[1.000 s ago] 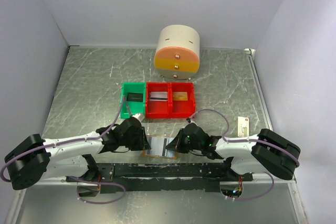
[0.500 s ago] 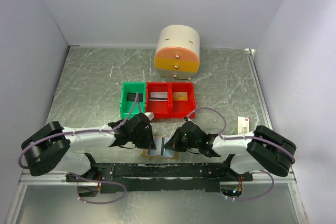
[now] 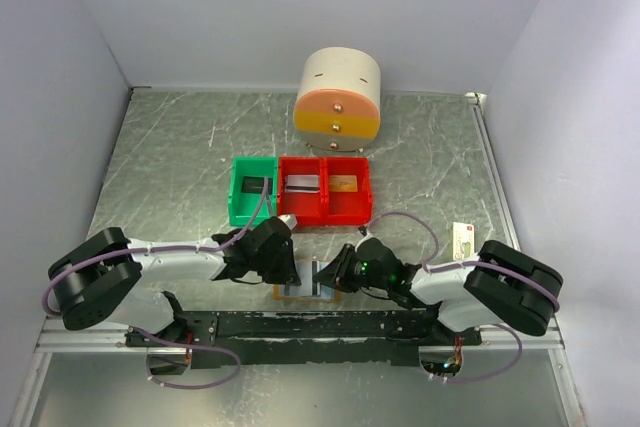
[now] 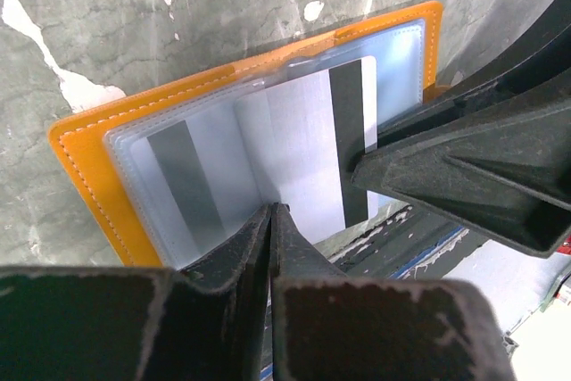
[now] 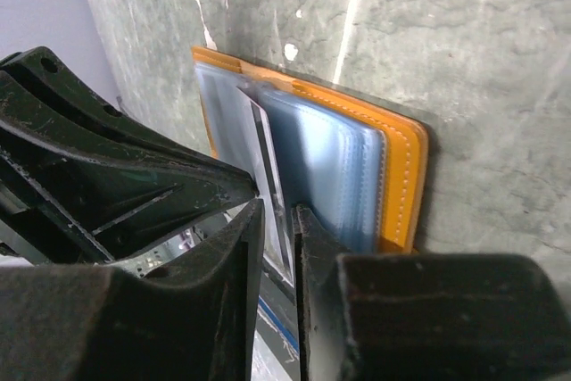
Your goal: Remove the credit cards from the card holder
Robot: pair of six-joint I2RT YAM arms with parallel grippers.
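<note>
The card holder (image 3: 288, 293), orange with pale clear pockets, lies open near the table's front edge. In the left wrist view a grey-silver credit card with a dark stripe (image 4: 350, 122) stands in a raised pocket leaf. Another striped card (image 4: 183, 180) lies in the left pocket. My left gripper (image 4: 270, 213) (image 3: 292, 271) is shut, its tips pinching the near edge of a pale pocket leaf (image 4: 294, 144). My right gripper (image 5: 278, 213) (image 3: 328, 275) is slightly open, with the upright card's edge (image 5: 268, 153) standing between its fingers.
Behind the holder stand a green bin (image 3: 236, 209) and a red bin (image 3: 322, 215), with a grey card (image 3: 301, 184) and a gold card (image 3: 344, 183) in the red one. A round drawer unit (image 3: 338, 97) is at the back. A small white box (image 3: 462, 240) lies right.
My left gripper moved right onto the holder and closed its jaws. My right gripper's jaws parted a little around the card, and the leaf now stands upright.
</note>
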